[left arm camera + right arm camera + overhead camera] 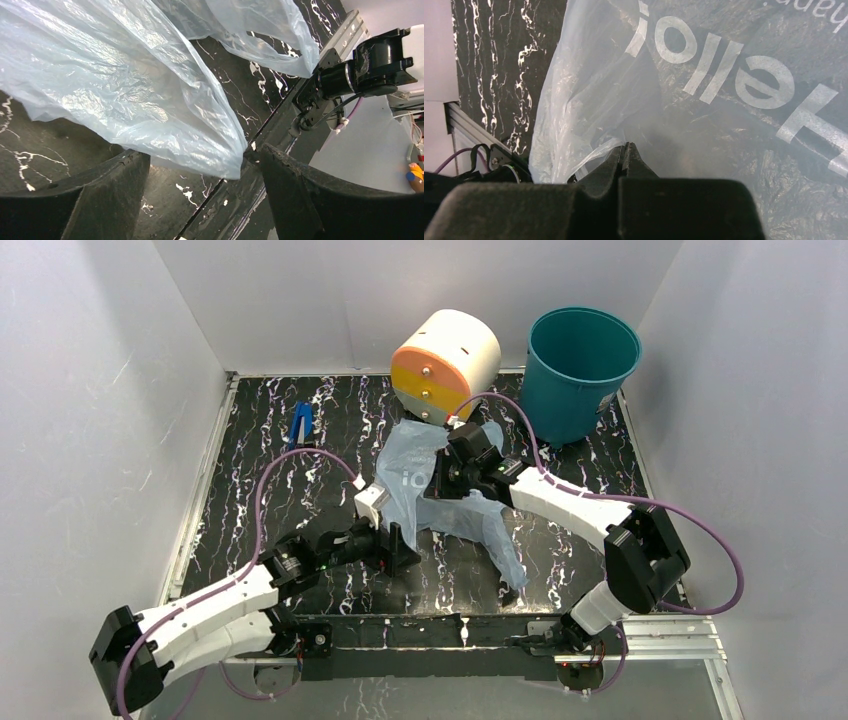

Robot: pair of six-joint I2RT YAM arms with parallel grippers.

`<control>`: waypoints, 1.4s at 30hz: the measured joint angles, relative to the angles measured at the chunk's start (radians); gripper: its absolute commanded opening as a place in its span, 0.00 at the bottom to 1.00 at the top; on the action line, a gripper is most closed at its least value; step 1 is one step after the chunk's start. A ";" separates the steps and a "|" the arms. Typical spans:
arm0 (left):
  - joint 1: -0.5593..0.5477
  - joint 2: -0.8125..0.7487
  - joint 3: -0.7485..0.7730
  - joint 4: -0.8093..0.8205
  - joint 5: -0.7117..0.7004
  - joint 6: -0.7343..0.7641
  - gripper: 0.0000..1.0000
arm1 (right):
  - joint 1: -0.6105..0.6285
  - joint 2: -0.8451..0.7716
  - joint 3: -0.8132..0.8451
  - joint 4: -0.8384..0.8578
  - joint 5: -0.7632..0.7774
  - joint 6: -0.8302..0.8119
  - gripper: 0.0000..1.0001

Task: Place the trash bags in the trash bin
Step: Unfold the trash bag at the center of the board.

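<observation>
Nearest, jaws of the left gripper point(200, 162) are spread, nothing gripped; those of the right gripper point(625, 150) are clamped on the bag point(412, 455) — draped well left of the bin point(565, 400). Light, limp, slippery film — a gathered fold is best pinched.

Light: bright, even, from overhead; white walls point(100, 390) wash pale.
Shadows: soft and faint on the marbled table point(260, 440).
Glare: sheen across the crinkled trash bag point(130, 90); white lettering point(769, 85) hazy behind plastic.
Focus: overhead view crisp; right gripper point(625, 146) soft near the lens.
</observation>
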 measured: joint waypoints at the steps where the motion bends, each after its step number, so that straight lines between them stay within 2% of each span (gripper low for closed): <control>1: 0.000 0.006 -0.018 0.022 0.007 -0.007 0.78 | 0.000 0.000 0.000 0.000 -0.007 0.005 0.02; 9: -0.003 0.074 -0.031 0.118 0.037 -0.039 0.77 | -0.005 0.000 0.000 -0.002 -0.016 0.016 0.02; 12: -0.006 0.075 -0.043 0.177 0.043 -0.062 0.71 | -0.007 0.000 0.000 -0.002 -0.020 0.018 0.03; 14: -0.011 0.086 -0.057 0.224 0.047 -0.080 0.61 | -0.011 0.000 0.000 -0.002 -0.025 0.018 0.03; 18: -0.022 0.131 -0.065 0.269 0.054 -0.098 0.32 | -0.013 0.000 0.005 -0.002 -0.033 0.021 0.04; 21: -0.024 0.146 -0.065 0.280 0.053 -0.095 0.17 | -0.013 0.000 0.005 -0.002 -0.035 0.021 0.04; 24: -0.024 0.129 -0.063 0.266 0.032 -0.082 0.08 | -0.013 0.000 0.004 -0.002 -0.035 0.021 0.08; 26: -0.025 0.109 -0.055 0.241 0.013 -0.068 0.07 | -0.015 -0.005 0.000 -0.002 -0.033 0.019 0.15; 27: -0.025 0.098 -0.050 0.228 0.005 -0.059 0.08 | -0.016 -0.010 -0.004 -0.002 -0.032 0.017 0.24; 29: -0.026 0.073 -0.036 0.198 -0.012 -0.045 0.08 | -0.021 -0.027 -0.012 -0.006 -0.031 0.016 0.53; 30: -0.026 0.060 -0.031 0.187 -0.021 -0.039 0.08 | -0.025 -0.044 -0.018 -0.012 -0.031 0.015 0.64; 32: -0.026 0.042 -0.023 0.166 -0.036 -0.031 0.08 | -0.032 -0.094 -0.030 -0.027 -0.028 0.015 0.74; 36: -0.026 0.026 -0.022 0.138 -0.056 -0.023 0.09 | -0.039 -0.237 -0.090 -0.016 -0.029 0.038 0.79; 39: -0.027 0.027 -0.021 0.126 -0.065 -0.017 0.09 | -0.042 -0.369 -0.200 0.063 -0.068 0.106 0.75; 42: -0.028 0.037 -0.013 0.120 -0.066 -0.010 0.09 | -0.042 -0.434 -0.310 0.166 -0.142 0.199 0.69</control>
